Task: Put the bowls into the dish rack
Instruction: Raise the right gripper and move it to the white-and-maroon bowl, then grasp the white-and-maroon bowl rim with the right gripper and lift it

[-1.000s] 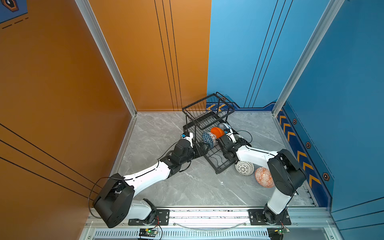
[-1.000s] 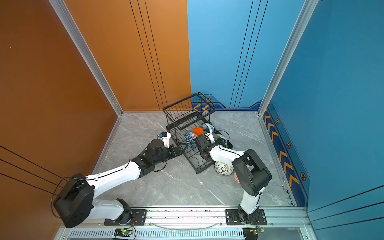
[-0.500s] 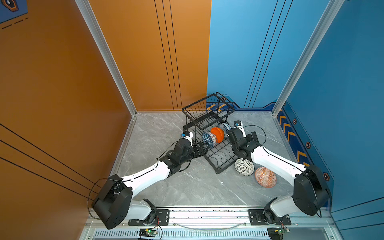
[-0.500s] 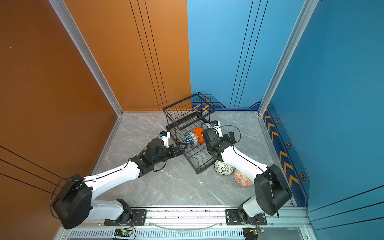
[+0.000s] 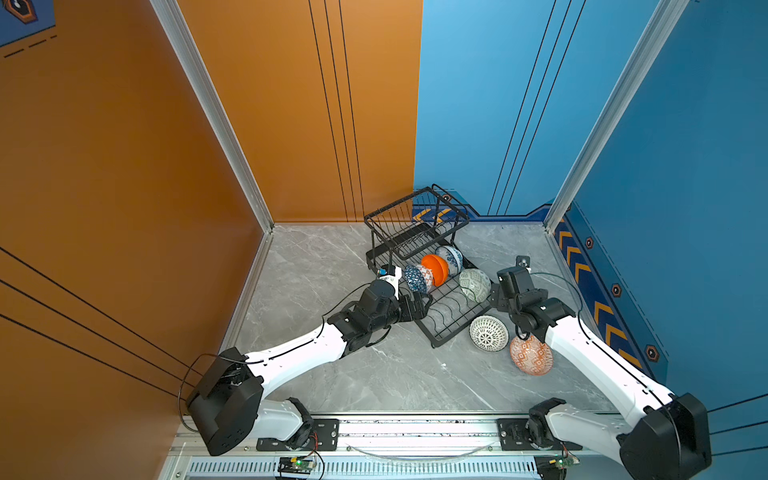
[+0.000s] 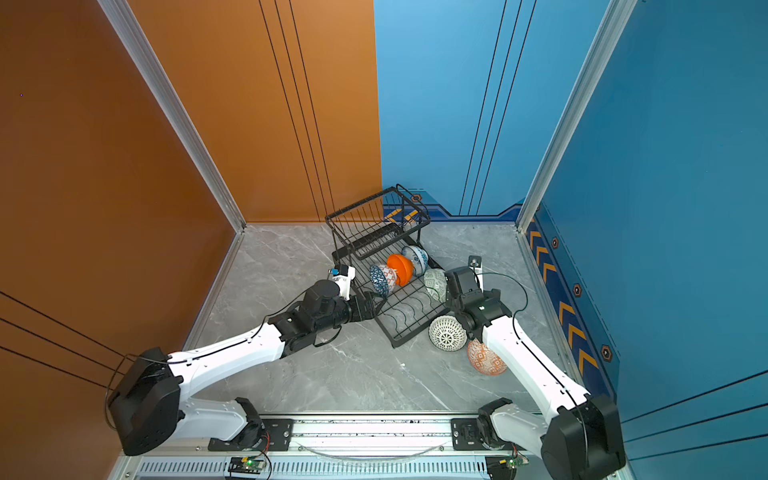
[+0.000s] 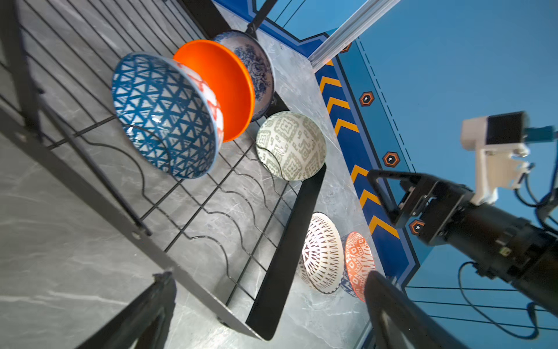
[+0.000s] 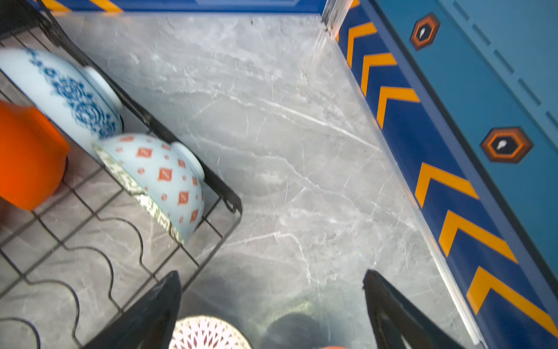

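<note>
Bowl in pale green (image 7: 291, 145) leans in dish rack (image 7: 283, 256), near right pincer (image 7: 382, 196)

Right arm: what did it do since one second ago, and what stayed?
The right gripper let go of the pale green bowl, now on edge in the dish rack, and drew back to the right. The lattice bowl and red-orange bowl stayed put.

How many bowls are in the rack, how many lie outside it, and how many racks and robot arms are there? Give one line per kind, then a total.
Bowls in the rack: 4 (blue, orange, floral, green)
Bowls on the table: 2 (lattice, red-orange)
Racks: 1
Arms: 2 (left arm, right arm)
Total: 9
</note>
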Available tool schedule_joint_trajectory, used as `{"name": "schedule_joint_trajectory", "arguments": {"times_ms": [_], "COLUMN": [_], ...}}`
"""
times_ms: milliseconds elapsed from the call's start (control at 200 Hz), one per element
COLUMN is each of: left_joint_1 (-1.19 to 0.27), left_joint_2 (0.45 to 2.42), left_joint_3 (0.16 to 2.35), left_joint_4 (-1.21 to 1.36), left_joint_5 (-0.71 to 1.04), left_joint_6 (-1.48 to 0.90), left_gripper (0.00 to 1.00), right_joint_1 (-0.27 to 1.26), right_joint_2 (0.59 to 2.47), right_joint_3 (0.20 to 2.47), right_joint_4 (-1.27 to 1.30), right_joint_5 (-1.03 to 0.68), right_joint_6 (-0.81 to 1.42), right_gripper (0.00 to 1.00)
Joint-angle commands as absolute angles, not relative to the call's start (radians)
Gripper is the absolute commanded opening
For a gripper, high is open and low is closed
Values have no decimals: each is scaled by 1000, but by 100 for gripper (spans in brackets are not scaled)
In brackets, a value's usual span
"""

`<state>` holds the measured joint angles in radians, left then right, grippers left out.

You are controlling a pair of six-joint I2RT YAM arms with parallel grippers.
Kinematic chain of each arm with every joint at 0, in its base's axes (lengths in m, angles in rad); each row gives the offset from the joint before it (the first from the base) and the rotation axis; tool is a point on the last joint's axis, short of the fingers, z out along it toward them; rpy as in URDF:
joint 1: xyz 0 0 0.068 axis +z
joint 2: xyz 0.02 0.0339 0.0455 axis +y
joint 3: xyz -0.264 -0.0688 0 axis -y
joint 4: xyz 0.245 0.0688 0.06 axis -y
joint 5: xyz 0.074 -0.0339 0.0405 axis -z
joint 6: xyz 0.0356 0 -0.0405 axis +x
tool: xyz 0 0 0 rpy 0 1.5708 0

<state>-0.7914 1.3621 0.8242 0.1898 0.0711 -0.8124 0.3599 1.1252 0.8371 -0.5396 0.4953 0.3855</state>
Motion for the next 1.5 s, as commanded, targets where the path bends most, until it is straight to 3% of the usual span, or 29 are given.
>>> {"name": "schedule_joint_trajectory", "arguments": {"times_ms": [0,230,676,946,1301,1491], "left_joint_1": [-816,-840,-847,-846,-846,-851], "left_joint_2": [1405,1437,1434,1444,1444,1452], "left_joint_3": [876,902,890,897,905,916], "left_joint_4": [178,178,178,177,164,161], "left_joint_5": [80,97,108,115,112,117], "left_joint_6": [-772,-767,-764,-761,-758,-759], "left_gripper": [98,98,98,98,98,98], "right_joint_1": [349,351,318,313,309,310], "right_joint_2": [1084,1088,1201,1255,1258,1206], "right_joint_3": [770,664,643,681,673,675], "right_joint_4": [-627,-615,-509,-486,-482,-507], "right_joint_5": [379,274,247,224,212,227], "right_joint_6": [466,541,538,520,522,520], "right_gripper": [85,75,51,45,20,12]}}
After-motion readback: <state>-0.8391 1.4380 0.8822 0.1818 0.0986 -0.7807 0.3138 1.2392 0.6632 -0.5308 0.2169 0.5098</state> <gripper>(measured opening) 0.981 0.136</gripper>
